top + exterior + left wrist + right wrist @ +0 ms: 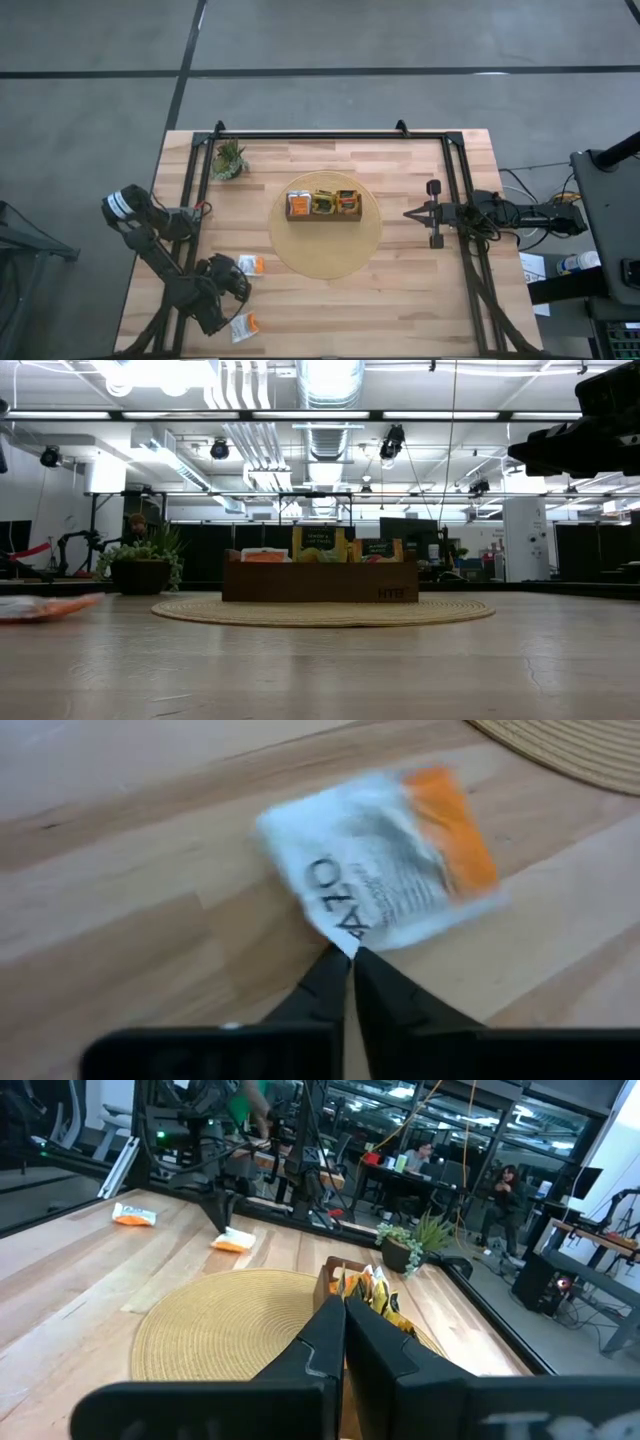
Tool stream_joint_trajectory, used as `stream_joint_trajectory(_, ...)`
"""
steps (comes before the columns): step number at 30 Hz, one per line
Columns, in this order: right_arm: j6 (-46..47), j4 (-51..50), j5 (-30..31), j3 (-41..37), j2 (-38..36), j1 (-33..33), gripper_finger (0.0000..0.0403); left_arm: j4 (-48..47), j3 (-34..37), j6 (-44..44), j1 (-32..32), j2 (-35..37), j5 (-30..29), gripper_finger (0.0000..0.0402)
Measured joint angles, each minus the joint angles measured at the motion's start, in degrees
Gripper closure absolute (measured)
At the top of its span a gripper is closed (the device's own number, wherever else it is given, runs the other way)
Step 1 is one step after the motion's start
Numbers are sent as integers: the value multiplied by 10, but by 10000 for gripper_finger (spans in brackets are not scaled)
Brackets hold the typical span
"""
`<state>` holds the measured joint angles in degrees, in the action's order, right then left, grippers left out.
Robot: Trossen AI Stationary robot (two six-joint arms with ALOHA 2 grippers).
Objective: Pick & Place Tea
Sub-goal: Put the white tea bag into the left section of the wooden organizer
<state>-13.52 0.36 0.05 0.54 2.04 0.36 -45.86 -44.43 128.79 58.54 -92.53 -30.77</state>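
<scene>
Crinkled square sachet (385,855) pinched by left claw (350,958).

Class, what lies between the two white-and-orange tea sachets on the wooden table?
In the high view, the left pincer sits between the nearer-mat sachet and the table-edge sachet.

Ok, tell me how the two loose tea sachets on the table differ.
The nearer sachet lies by the woven mat's edge; the farther sachet lies at the table's front edge. The left gripper is shut on a corner of the nearer sachet; the farther sachet lies free. Both are white with orange.
</scene>
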Motion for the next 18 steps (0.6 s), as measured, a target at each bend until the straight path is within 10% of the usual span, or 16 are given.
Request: stream_joint_trajectory(18, 0, 0, 0, 0, 0, 0, 394, -107, -76, -270, -13, 8, -10, 401)
